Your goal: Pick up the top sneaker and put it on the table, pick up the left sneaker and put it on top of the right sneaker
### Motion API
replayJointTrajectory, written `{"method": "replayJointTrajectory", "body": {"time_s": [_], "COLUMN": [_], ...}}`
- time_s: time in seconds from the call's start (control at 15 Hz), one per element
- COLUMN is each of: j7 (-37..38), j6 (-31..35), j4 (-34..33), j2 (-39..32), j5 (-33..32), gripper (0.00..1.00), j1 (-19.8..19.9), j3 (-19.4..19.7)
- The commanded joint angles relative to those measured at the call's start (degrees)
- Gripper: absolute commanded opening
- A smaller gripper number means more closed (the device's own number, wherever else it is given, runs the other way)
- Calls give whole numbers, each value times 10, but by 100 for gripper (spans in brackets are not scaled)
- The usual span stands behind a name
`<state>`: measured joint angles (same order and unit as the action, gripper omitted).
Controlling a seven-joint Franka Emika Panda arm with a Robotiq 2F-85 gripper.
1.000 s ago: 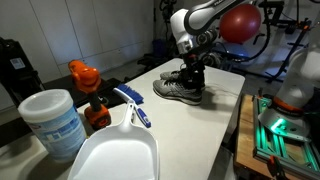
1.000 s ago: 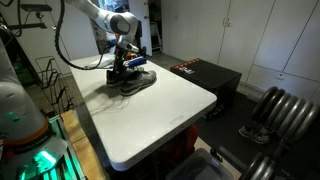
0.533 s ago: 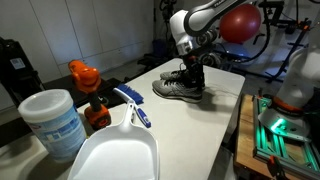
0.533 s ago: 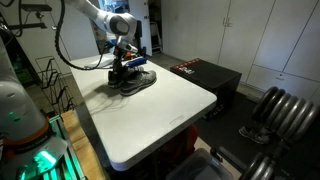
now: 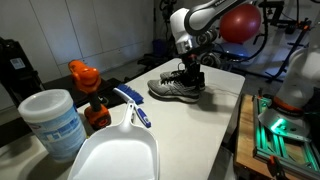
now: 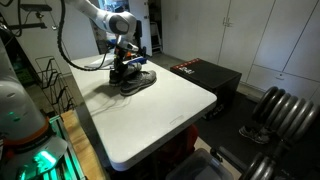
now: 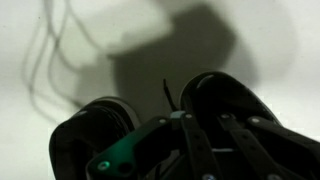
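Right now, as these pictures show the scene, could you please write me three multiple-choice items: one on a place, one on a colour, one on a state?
1. Where do the sneakers lie? A on the table; B on the floor; C on a chair.
2. What colour is the dustpan, handle aside? A red; B white; C green.
3. How does the end effector stand? A raised high; B down at the sneakers; C parked off the table.
Key: 1 A, they rest on the tabletop; 2 B, its pan is white; 3 B, it sits right at the sneakers.
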<state>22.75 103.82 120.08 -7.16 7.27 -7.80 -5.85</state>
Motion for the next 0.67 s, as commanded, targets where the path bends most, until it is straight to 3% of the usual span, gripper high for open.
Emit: {"method": "replayJointTrajectory", "body": {"time_s": [0.0,0.2,0.6], "j7": [-49,-88,-193], "j6": [30,25,-22], "j4": [28,25,2], "j2": [57,84,105], "j5": [8,28,142], "gripper": [3,3,3], "j1": [0,3,9], "j3": [-5,-6,1]}}
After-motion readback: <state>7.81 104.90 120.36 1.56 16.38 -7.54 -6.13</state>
